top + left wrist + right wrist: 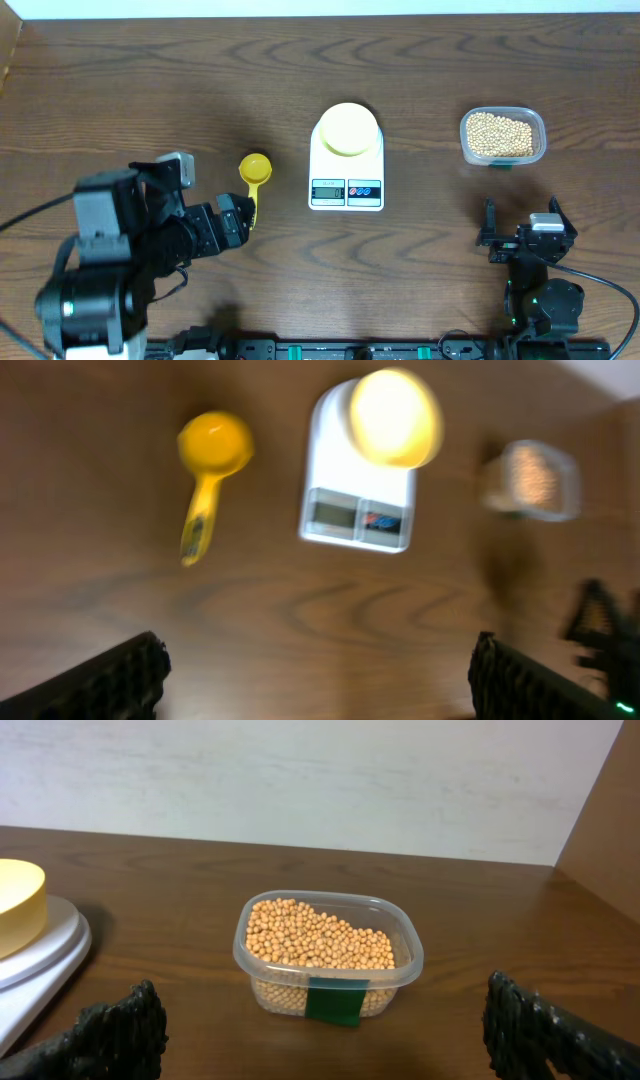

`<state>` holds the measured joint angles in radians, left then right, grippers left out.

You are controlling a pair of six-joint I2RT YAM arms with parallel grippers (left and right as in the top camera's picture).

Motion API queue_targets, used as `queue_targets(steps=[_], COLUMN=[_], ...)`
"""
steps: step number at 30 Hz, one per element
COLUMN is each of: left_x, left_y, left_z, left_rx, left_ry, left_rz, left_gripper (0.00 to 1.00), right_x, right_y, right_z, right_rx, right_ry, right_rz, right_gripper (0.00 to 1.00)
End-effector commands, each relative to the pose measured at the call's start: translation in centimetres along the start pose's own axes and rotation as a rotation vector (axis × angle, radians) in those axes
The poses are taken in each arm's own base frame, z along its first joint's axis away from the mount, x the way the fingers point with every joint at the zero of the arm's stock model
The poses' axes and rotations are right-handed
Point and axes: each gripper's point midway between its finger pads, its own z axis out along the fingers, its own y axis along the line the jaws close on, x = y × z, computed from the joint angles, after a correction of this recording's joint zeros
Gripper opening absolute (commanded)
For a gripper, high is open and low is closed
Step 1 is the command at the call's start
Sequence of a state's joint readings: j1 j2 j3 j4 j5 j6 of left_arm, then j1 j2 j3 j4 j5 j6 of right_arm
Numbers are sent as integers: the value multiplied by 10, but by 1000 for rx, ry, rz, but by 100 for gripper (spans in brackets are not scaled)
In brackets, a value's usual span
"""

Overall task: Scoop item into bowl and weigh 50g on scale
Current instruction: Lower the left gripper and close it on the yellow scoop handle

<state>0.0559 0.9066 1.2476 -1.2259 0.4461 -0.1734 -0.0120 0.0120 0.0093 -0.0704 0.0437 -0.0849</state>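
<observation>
The tan beans (pixel 500 133) fill a clear plastic tub (pixel 330 975) at the right; they also show in the right wrist view (pixel 320 935). The pale yellow bowl (pixel 347 128) sits on the white scale (pixel 346 192) at mid table; both show blurred in the left wrist view, bowl (pixel 393 417) and scale (pixel 355 520). My left gripper (pixel 240 220) is open and empty (pixel 320 670), high above the table, well away from the yellow scoop (pixel 254 172). My right gripper (pixel 523 218) is open and empty (pixel 320 1020), in front of the tub.
The yellow scoop (pixel 213 445) lies flat left of the scale, handle toward me. The tub bears a green label (pixel 333 1002). The scale's edge and the bowl (pixel 18 905) show at the left of the right wrist view. A white wall stands behind the table.
</observation>
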Motion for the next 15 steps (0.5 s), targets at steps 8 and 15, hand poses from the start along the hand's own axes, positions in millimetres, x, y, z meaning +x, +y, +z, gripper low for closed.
queue_targets(steps=[8,15], left_x=[-4,-5], left_y=[40,51], left_z=[30,59], left_rx=[-193,-217], left_ry=[152,261], left_rz=[-29,-65], left_gripper=[98,98], right_x=[1,1], right_y=[-1,-1], right_z=[0,0], right_rx=[5,5], right_ry=[-1,-1], right_rz=[6,6], right_gripper=[99,99])
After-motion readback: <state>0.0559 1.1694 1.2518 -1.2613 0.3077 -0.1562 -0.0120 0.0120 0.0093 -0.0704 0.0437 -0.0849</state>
